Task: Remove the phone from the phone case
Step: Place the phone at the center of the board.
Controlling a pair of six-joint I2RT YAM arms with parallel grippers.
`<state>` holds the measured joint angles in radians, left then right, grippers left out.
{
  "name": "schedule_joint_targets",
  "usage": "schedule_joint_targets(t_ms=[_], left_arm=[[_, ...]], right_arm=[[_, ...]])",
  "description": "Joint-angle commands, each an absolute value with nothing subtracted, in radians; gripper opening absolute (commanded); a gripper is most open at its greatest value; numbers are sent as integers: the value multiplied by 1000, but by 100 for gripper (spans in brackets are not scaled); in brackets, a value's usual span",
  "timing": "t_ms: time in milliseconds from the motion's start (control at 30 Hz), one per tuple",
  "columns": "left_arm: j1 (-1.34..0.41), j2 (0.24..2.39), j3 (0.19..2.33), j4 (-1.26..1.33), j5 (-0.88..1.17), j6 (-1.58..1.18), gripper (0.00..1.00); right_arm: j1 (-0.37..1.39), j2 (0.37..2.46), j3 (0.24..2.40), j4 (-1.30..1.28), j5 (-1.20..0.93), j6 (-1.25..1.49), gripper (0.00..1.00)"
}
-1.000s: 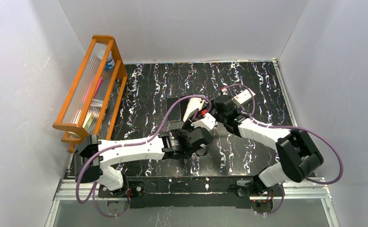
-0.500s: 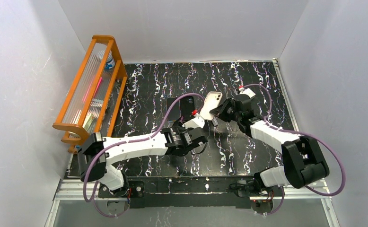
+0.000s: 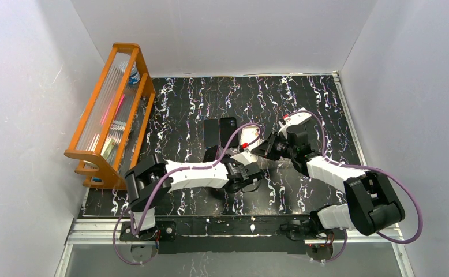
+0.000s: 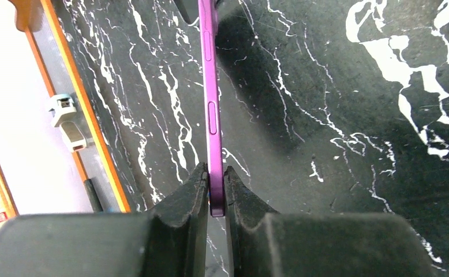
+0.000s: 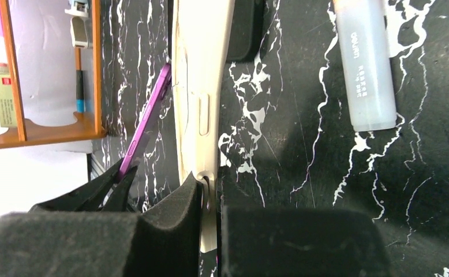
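The purple phone (image 4: 210, 86) is out of the case and stands on edge, pinched at its lower end by my left gripper (image 4: 215, 187), which is shut on it. From above the phone (image 3: 228, 124) shows dark, left of the case. The cream phone case (image 5: 198, 86) is empty and held on edge by my right gripper (image 5: 210, 199), shut on its lower end. In the right wrist view the phone (image 5: 147, 121) leans just left of the case, a small gap between them. From above, the case (image 3: 251, 137) and right gripper (image 3: 264, 145) are at mid-table.
An orange rack (image 3: 109, 115) with small items stands along the left edge. A flat black object (image 3: 210, 134) lies on the marbled mat beside the phone. A white tube (image 5: 365, 63) lies on the mat right of the case.
The case has come off the phone. The right gripper swung it out to the right, then back beside the phone. The left arm folded in, its elbow moving right.
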<state>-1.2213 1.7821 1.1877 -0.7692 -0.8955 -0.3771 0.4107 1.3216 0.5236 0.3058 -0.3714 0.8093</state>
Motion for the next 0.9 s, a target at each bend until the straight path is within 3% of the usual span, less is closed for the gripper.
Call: schedule_joint_targets(t_ms=[0,500,867], left_arm=[[-1221,1822,1215,-798,-835,-446,12],[-1220,1933,1215,-696,-797,-488,33],[-1143,1891,1226,-588,-686,-470,58]], right_arm=[[413,1321,510,382,-436,781,1],[413,1319,488,376,-440,777,1],[414,1325,493,353,-435,758,1]])
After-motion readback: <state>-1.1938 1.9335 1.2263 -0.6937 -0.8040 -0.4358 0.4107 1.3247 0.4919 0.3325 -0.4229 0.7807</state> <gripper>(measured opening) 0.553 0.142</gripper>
